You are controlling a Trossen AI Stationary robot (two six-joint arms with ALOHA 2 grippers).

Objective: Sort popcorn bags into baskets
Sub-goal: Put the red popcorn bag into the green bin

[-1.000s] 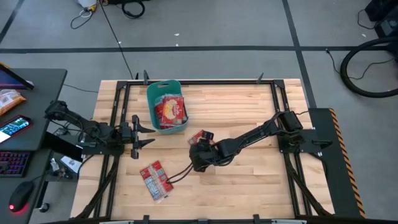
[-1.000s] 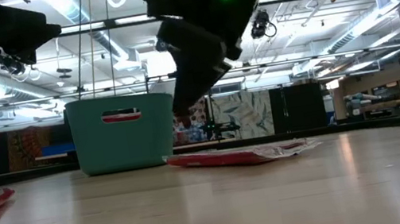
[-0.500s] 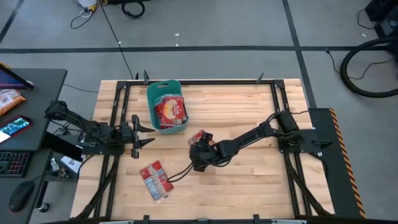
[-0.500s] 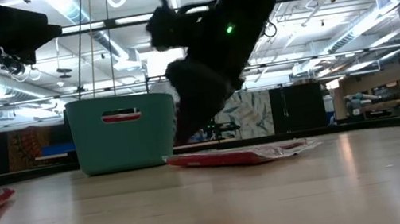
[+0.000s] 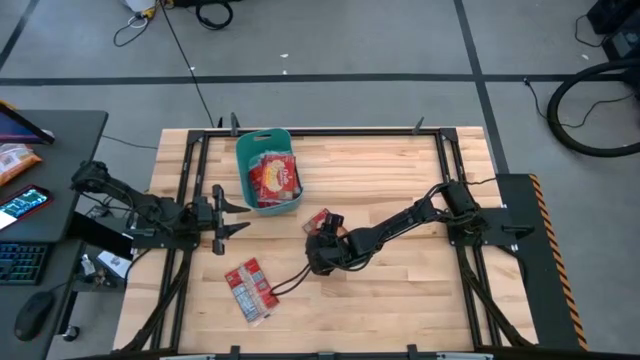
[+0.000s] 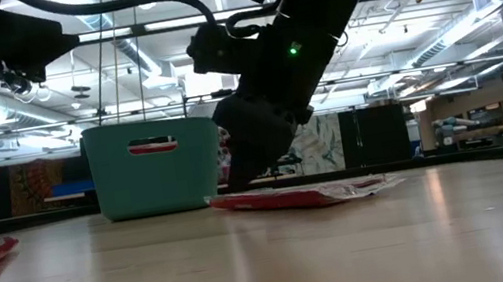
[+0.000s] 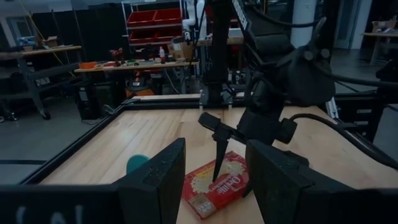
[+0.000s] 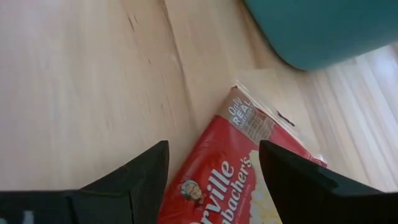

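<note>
Popcorn bag (image 8: 231,180) lying flat on table (image 5: 400,290): likely light, thin, slippery; edge looking best. Right gripper (image 8: 211,180) hovering, jaws apart; left gripper (image 5: 235,213) waiting, jaws apart.

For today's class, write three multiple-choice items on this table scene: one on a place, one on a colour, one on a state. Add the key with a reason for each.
1. Where is the right hand?
A. inside the basket
B. low over the packet at mid-table
C. parked at the table's right edge

2. What colour is the basket?
A. teal
B. yellow
C. black

3. How are the right hand's fingers?
A. shut on a packet
B. shut on nothing
C. open

Key:
1 B: the high view shows the right hand over the middle packet, away from the basket.
2 A: its wall is teal in the low view.
3 C: the right wrist view shows both fingers spread apart, the packet lying flat on the table between them.

The left hand waits open at the left, clear of the near packets.
</note>
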